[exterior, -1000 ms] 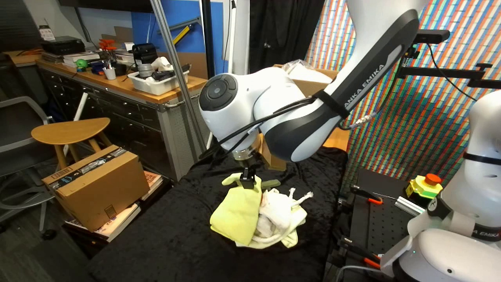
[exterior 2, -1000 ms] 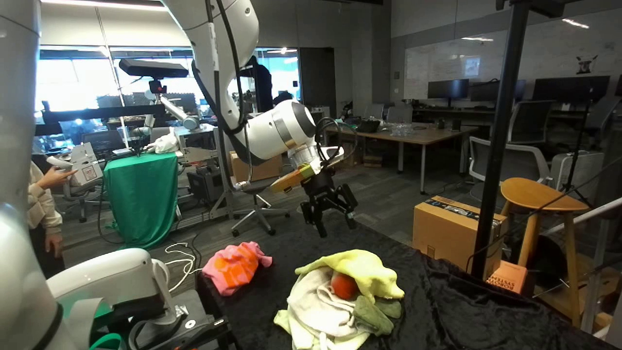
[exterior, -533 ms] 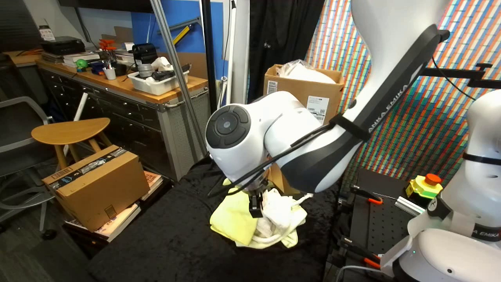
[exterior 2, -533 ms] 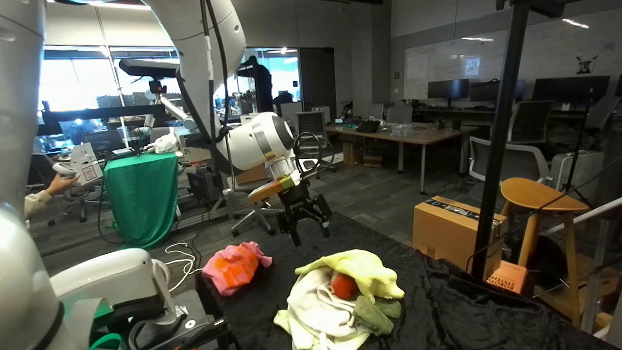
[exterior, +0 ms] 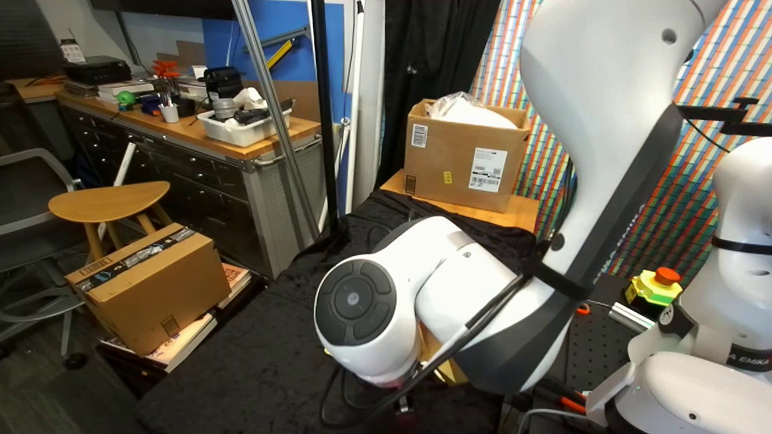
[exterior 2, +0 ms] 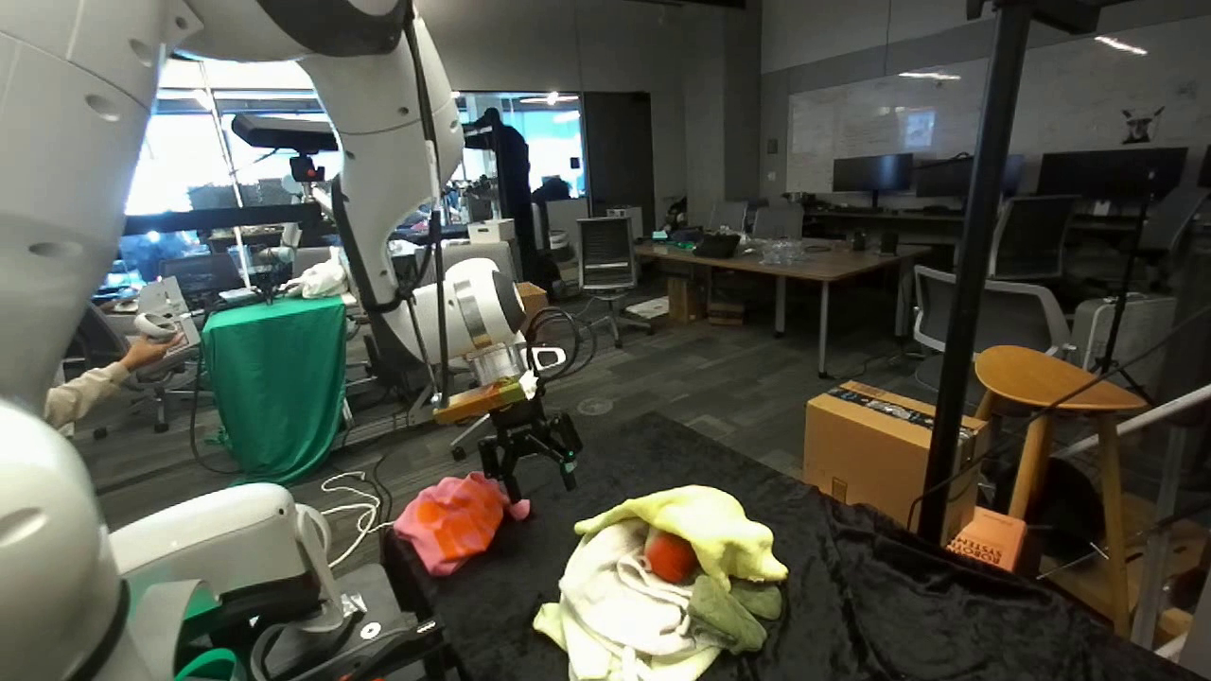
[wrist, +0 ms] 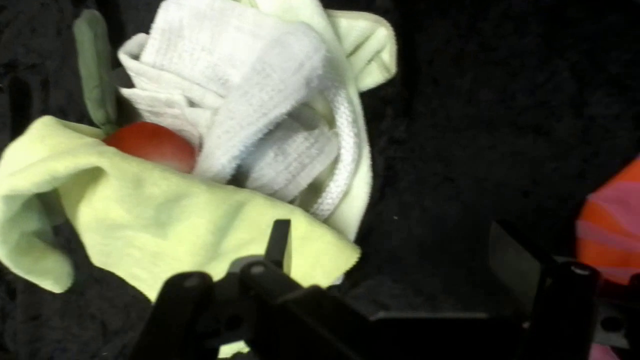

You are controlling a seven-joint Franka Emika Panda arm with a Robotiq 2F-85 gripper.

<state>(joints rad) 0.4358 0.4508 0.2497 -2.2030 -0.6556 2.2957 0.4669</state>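
My gripper [exterior 2: 542, 482] is open and empty, above the black table. It also shows in the wrist view [wrist: 387, 235], fingers wide apart with black cloth between them. A pink and orange cloth [exterior 2: 459, 520] is nearest, just below and beside the fingers; its edge shows at the right in the wrist view [wrist: 612, 225]. A yellow cloth [exterior 2: 719, 525] lies folded with a white cloth [exterior 2: 620, 591]. A red round object [exterior 2: 670, 556] is partly covered between them, seen also in the wrist view [wrist: 152, 145]. A green piece [exterior 2: 724, 610] lies beside it. In an exterior view the arm [exterior: 362, 301] hides the cloths.
A black velvety cloth [exterior: 253, 361] covers the table. A cardboard box [exterior: 464, 157] stands at its far end. Another box [exterior 2: 889, 445] and a wooden stool [exterior 2: 1050, 378] stand beside the table, near a dark pole [exterior 2: 974, 274]. A red stop button [exterior: 666, 276] is by the robot base.
The open gripper has moved away from above the yellow and white cloths toward the pink and orange cloth, and lower. The cloths and the red object have not moved.
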